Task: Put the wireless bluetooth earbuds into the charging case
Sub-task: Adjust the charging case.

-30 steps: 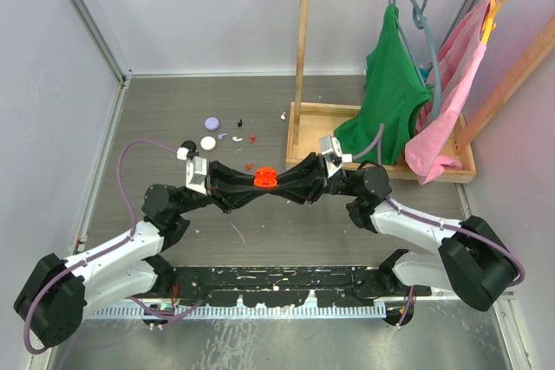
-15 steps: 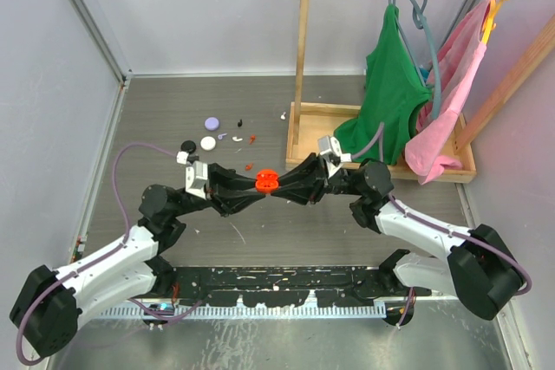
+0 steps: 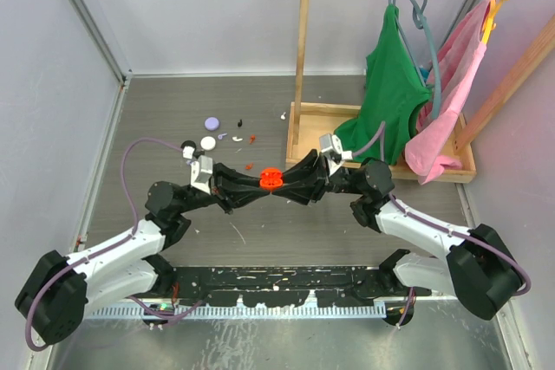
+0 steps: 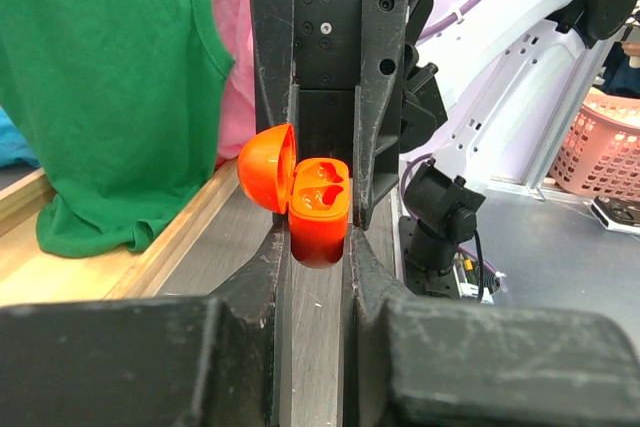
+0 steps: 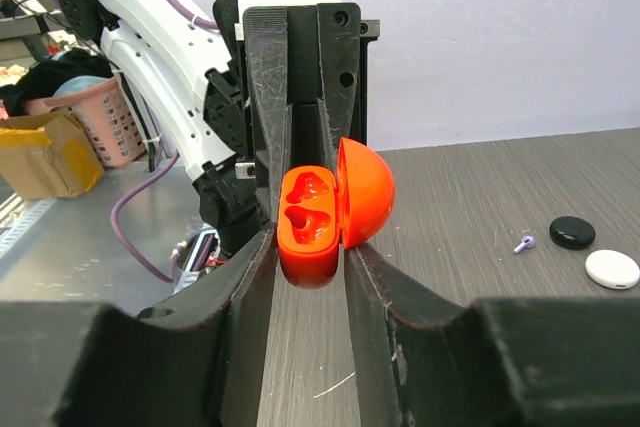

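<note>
Two robot arms are meeting nose to nose over the middle of the tabletop (image 3: 347, 231), with both grippers at the orange charging case (image 3: 270, 179). The left gripper (image 4: 316, 247) is clenching the case's lower body after briefly easing and tightening again over the past second. The right gripper (image 5: 310, 247) has its jaws around the same body from the opposite side, though how firmly it is squeezing, if at all, cannot be told. Over that second the joined pair has been drifting slightly toward the right arm's side, the case travelling with it. The lid (image 4: 268, 167) is standing swung open to one side, and both sockets inside are looking empty. The earbuds are lying loose on the tabletop well beyond the case, toward the far left. A lilac earbud (image 5: 524, 243) is sitting near the black disc (image 5: 572, 232) and the white disc (image 5: 612, 268), and a red earbud (image 3: 251, 138) is resting closer to the wooden rack (image 3: 302, 58). The small shift is changing little for the job. The case appears ready to receive, but no bud is in it, and with both arms occupied one would probably have to let go before a bud could be fetched.
</note>
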Controlling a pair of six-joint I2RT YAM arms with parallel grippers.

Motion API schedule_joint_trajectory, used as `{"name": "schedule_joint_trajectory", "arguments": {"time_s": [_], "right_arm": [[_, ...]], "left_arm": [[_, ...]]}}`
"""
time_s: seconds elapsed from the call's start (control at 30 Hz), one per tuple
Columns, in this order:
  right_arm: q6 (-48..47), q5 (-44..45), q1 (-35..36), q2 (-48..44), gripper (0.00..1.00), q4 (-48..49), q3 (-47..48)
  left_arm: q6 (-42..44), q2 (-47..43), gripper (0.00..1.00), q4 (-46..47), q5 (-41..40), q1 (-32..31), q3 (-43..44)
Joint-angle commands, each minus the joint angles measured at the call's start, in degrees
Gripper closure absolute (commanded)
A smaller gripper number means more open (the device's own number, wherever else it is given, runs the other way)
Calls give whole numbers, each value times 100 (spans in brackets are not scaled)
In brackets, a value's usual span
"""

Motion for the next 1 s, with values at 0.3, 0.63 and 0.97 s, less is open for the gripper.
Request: {"name": "schedule_joint_trajectory", "arguments": {"time_s": [0.3, 0.63, 0.97], "right_arm": [[301, 218, 59, 126, 58, 784, 38], [316, 268, 54, 138, 78, 791, -4], [-685, 883, -63, -511, 94, -331, -240]], "left_arm": [[-363, 281, 100, 929, 13, -40, 218], [-374, 252, 96, 946, 17, -45, 206], [195, -444, 56, -1628, -946, -46, 234]]}}
